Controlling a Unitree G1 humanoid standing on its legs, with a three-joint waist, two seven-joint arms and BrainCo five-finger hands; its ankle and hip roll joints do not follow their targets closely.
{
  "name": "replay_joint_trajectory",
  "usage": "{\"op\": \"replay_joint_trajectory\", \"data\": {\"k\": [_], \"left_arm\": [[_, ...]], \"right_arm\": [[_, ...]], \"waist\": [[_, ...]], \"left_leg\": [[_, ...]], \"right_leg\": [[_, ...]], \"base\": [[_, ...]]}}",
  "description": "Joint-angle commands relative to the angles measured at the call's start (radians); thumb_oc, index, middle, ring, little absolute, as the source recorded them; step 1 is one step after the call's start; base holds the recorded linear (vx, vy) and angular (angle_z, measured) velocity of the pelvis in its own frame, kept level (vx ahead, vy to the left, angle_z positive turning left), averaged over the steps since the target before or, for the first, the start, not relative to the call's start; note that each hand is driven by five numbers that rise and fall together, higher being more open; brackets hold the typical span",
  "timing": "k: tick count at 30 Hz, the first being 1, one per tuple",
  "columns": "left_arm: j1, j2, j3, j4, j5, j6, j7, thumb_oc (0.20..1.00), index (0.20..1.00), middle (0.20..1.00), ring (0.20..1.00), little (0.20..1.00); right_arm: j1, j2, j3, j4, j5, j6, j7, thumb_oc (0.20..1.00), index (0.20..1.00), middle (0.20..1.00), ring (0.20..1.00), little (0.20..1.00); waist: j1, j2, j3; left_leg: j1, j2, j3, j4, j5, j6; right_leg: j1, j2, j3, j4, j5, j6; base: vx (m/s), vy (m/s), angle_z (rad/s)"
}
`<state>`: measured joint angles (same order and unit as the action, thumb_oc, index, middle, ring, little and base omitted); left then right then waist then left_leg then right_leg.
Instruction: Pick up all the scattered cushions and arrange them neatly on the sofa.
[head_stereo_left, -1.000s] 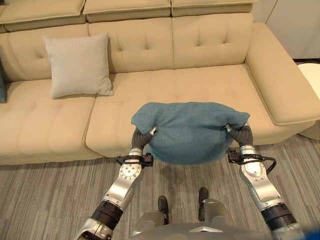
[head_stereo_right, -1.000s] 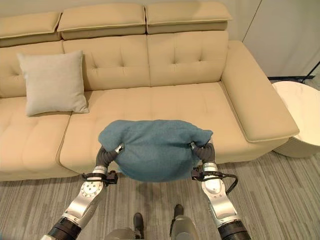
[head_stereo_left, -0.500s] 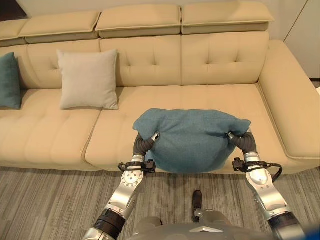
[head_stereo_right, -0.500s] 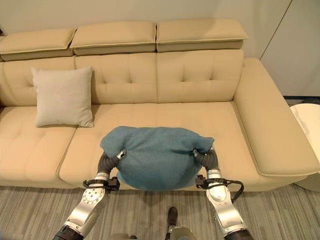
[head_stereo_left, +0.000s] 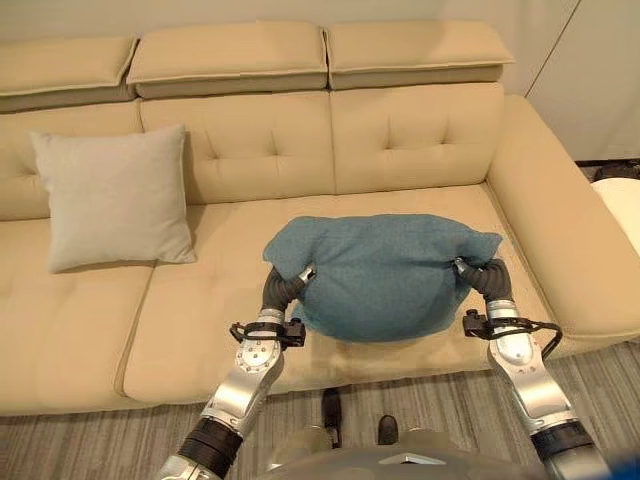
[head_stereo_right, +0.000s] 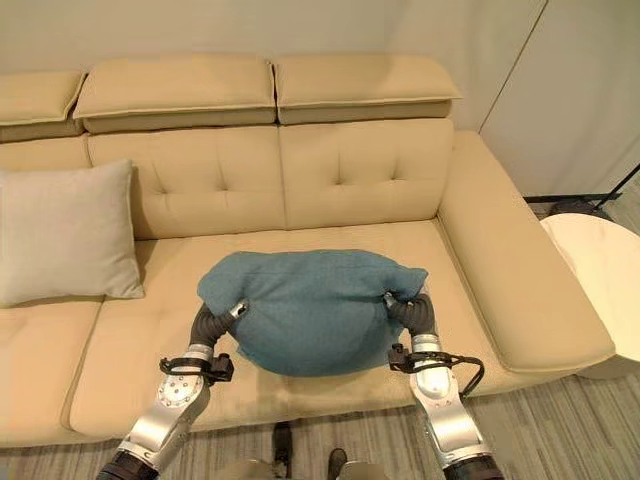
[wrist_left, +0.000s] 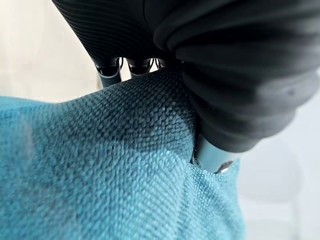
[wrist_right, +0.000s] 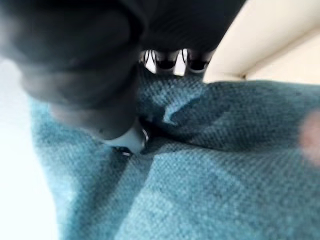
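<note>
A teal cushion (head_stereo_left: 385, 272) hangs between my two hands above the front of the beige sofa's (head_stereo_left: 400, 140) seat. My left hand (head_stereo_left: 283, 288) is shut on the cushion's left end, and my right hand (head_stereo_left: 482, 277) is shut on its right end. In the left wrist view the thumb (wrist_left: 215, 155) and fingers (wrist_left: 109, 75) pinch the teal cloth (wrist_left: 100, 170). The right wrist view shows the same pinch on the teal cloth (wrist_right: 210, 170), with the thumb (wrist_right: 127, 137) pressed into a fold. A light grey cushion (head_stereo_left: 112, 197) leans upright against the sofa's backrest at the left.
The sofa's right armrest (head_stereo_left: 560, 230) runs along the right side. A round white table (head_stereo_right: 600, 275) stands on the floor beyond it. Striped grey floor (head_stereo_left: 80, 440) lies in front of the sofa. The seat between the grey cushion and the armrest is bare.
The view has swung right and closer to the sofa; the teal cushion at the far left has left the picture. The held cushion now hangs over the seat, both hands still gripping it.
</note>
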<state>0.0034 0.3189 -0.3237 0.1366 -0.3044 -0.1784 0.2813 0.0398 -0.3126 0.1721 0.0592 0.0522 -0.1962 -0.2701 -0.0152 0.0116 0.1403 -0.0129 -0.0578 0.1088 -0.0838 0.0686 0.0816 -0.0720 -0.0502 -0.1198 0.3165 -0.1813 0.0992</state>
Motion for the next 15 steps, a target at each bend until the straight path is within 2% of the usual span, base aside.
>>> {"op": "replay_joint_trajectory", "data": {"k": [1, 3, 6, 7, 11, 12, 13, 15], "left_arm": [[-0.044, 0.007, 0.032, -0.135, 0.001, -0.1, -0.006, 0.2, 0.2, 0.2, 0.2, 0.2], [-0.05, 0.004, 0.028, -0.136, -0.005, -0.102, -0.012, 0.2, 0.2, 0.2, 0.2, 0.2], [-0.074, -0.004, 0.02, -0.122, -0.005, -0.109, -0.014, 0.2, 0.2, 0.2, 0.2, 0.2], [-0.087, -0.006, 0.017, -0.118, -0.007, -0.113, -0.017, 0.2, 0.2, 0.2, 0.2, 0.2], [-0.088, -0.024, 0.0, -0.118, -0.017, -0.112, -0.024, 0.2, 0.2, 0.2, 0.2, 0.2], [-0.088, -0.024, 0.0, -0.118, -0.017, -0.112, -0.024, 0.2, 0.2, 0.2, 0.2, 0.2], [-0.1, -0.03, -0.007, -0.114, -0.026, -0.111, -0.025, 0.2, 0.2, 0.2, 0.2, 0.2], [-0.117, -0.038, -0.009, -0.106, -0.034, -0.112, -0.018, 0.2, 0.2, 0.2, 0.2, 0.2]], "right_arm": [[-0.079, 0.019, -0.026, -0.08, -0.008, -0.09, -0.005, 0.2, 0.2, 0.2, 0.2, 0.2], [-0.085, 0.017, -0.027, -0.085, -0.011, -0.086, -0.003, 0.2, 0.2, 0.2, 0.2, 0.2], [-0.091, 0.009, -0.038, -0.089, -0.017, -0.09, -0.015, 0.2, 0.2, 0.2, 0.2, 0.2], [-0.086, 0.004, -0.041, -0.087, -0.018, -0.092, -0.016, 0.2, 0.2, 0.2, 0.2, 0.2], [-0.062, -0.007, -0.058, -0.086, -0.016, -0.092, -0.024, 0.2, 0.2, 0.2, 0.2, 0.2], [-0.062, -0.007, -0.058, -0.085, -0.016, -0.092, -0.024, 0.2, 0.2, 0.2, 0.2, 0.2], [-0.057, -0.017, -0.062, -0.089, -0.015, -0.092, -0.024, 0.2, 0.2, 0.2, 0.2, 0.2], [-0.059, -0.032, -0.062, -0.09, -0.017, -0.089, -0.028, 0.2, 0.2, 0.2, 0.2, 0.2]], "waist": [[0.019, -0.02, -0.047], [0.008, -0.017, -0.045], [-0.013, -0.025, -0.034], [-0.018, -0.036, -0.037], [-0.032, -0.043, -0.058], [-0.034, -0.042, -0.058], [-0.041, -0.051, -0.053], [-0.047, -0.056, -0.045]], "left_leg": [[0.027, 0.036, 0.021, 0.09, -0.154, -0.05], [0.041, 0.035, 0.014, 0.079, -0.158, -0.054], [0.055, 0.025, -0.012, 0.088, -0.175, -0.06], [0.064, 0.022, -0.024, 0.095, -0.187, -0.072], [0.059, 0.048, -0.041, 0.138, -0.2, -0.112], [0.057, 0.049, -0.044, 0.142, -0.202, -0.113], [0.023, 0.062, -0.043, 0.227, -0.208, -0.135], [-0.04, 0.075, -0.043, 0.341, -0.2, -0.152]], "right_leg": [[-0.03, -0.104, -0.055, 0.001, 0.152, 0.073], [-0.062, -0.105, -0.064, -0.073, 0.162, 0.065], [-0.089, -0.083, -0.025, -0.168, 0.203, 0.068], [-0.069, -0.079, -0.029, -0.209, 0.207, 0.064], [0.004, -0.057, -0.04, -0.266, 0.194, 0.038], [0.006, -0.057, -0.042, -0.268, 0.195, 0.038], [0.032, -0.056, -0.05, -0.29, 0.188, 0.023], [0.052, -0.057, -0.062, -0.306, 0.183, 0.008]], "base": [[0.11, 0.03, -0.08], [0.14, -0.021, -0.06], [0.15, -0.108, 0.16], [0.2, -0.212, 0.74], [0.14, -0.207, 0.43], [0.14, -0.262, 0.49], [0.07, -0.166, 0.67], [0.04, -0.142, 0.59]]}}
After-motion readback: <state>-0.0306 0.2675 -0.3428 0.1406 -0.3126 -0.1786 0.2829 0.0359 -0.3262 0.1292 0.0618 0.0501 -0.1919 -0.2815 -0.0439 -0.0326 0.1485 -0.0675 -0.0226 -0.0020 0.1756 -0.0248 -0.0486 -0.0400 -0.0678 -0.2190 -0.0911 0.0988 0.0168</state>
